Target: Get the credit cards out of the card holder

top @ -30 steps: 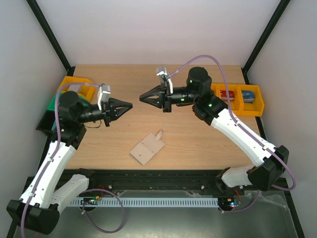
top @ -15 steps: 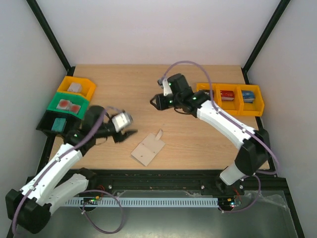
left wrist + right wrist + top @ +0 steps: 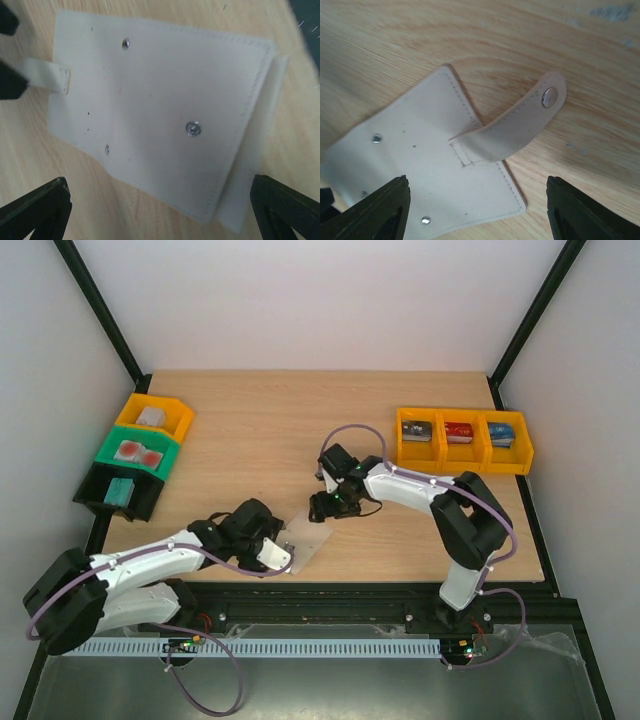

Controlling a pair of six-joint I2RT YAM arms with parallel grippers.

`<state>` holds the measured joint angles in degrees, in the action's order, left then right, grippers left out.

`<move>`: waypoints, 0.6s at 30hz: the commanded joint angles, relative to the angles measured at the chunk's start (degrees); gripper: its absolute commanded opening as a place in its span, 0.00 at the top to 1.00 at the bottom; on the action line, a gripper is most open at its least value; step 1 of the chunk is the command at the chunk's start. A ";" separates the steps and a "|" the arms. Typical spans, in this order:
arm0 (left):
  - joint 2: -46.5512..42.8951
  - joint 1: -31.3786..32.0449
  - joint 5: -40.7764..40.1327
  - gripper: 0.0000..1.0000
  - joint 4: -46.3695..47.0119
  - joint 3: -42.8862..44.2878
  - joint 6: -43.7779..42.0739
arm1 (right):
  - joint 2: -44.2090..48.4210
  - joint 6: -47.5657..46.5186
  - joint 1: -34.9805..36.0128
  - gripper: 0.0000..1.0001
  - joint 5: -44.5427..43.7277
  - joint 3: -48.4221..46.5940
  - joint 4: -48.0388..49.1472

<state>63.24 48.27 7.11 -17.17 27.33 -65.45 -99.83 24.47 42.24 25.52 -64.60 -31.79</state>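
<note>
— What lies below the right gripper (image 3: 480, 212)?
— The card holder (image 3: 420, 170), folded, flat on the wooden table (image 3: 470, 35). Its snap tab (image 3: 515, 125) curls upward.
— And the fingers (image 3: 377, 210)?
— Spread wide, one in each lower corner.

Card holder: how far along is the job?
Done: little beyond positioning. The card holder lies folded shut on the table, with its snap tab loose. In hand: the left tool and the right tool straddle it, both open and gripping nothing. Left: open the holder and pull out the credit cards; none shows outside it.
</note>
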 commanded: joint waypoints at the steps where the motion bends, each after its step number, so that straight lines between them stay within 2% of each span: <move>1: 3.24 0.27 -6.24 0.01 5.53 -1.79 -10.02 | -3.92 -1.14 0.56 0.28 0.86 0.38 1.95; 6: 5.52 0.25 -4.70 0.01 2.49 -2.33 -14.63 | -6.70 -1.66 0.65 0.28 1.44 0.50 2.39; 12: 10.19 0.34 -6.85 0.01 12.39 -2.91 -14.69 | -8.43 -2.30 1.81 0.32 3.38 0.39 2.17; 18: 10.41 0.57 -6.30 0.04 21.77 -5.10 -15.83 | -9.58 -2.38 2.83 0.36 9.58 -0.26 3.27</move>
<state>71.55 48.38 1.54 0.14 25.56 -79.55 -106.02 22.65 43.35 30.13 -65.10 -28.21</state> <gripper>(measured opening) 0.988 0.650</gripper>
